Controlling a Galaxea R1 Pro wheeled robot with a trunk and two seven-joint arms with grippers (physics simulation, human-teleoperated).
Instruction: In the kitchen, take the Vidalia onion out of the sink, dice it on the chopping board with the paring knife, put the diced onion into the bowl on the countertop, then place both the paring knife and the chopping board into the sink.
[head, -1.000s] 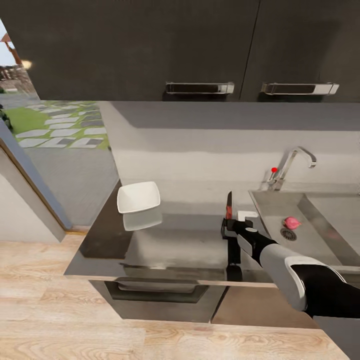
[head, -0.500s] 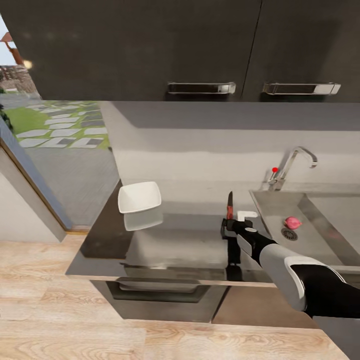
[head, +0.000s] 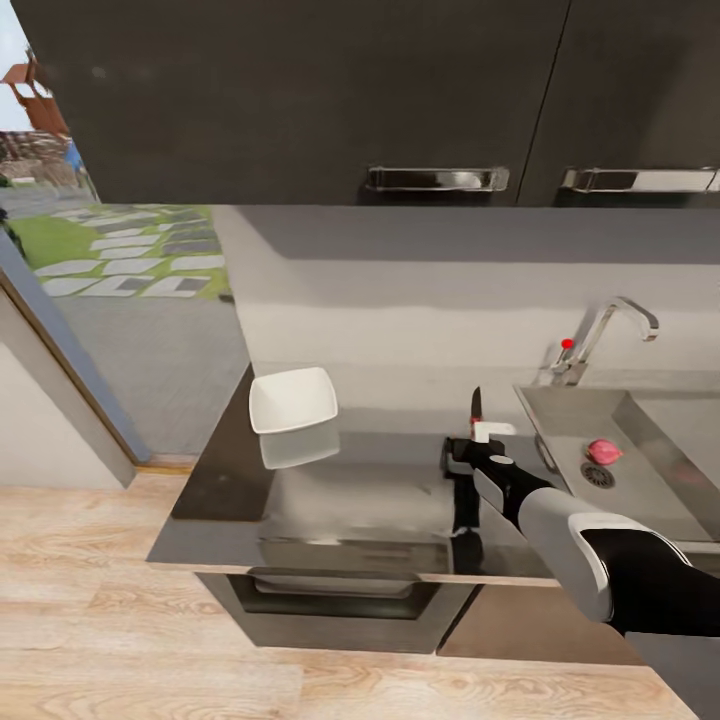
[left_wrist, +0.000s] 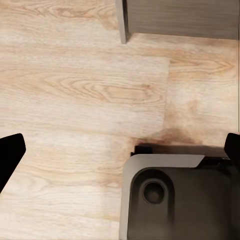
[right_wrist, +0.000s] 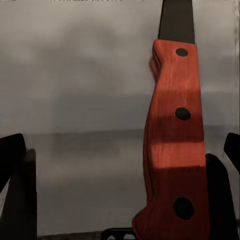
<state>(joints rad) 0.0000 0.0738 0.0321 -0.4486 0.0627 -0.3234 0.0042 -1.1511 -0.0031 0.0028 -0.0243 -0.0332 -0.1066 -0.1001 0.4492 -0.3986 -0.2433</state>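
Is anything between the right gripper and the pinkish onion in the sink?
Nothing visible. The right gripper hovers open around the red-handled paring knife over the grey countertop; the pinkish-red onion lies by the drain in the steel sink.

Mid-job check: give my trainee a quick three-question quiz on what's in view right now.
1. True or false: the onion lies in the sink.
2. What colour is the knife handle? A) black B) red C) white
3. Fill in: on the counter, the bowl sits to the robot's ____ of the right gripper.

Key: 1 true; 2 B; 3 left.
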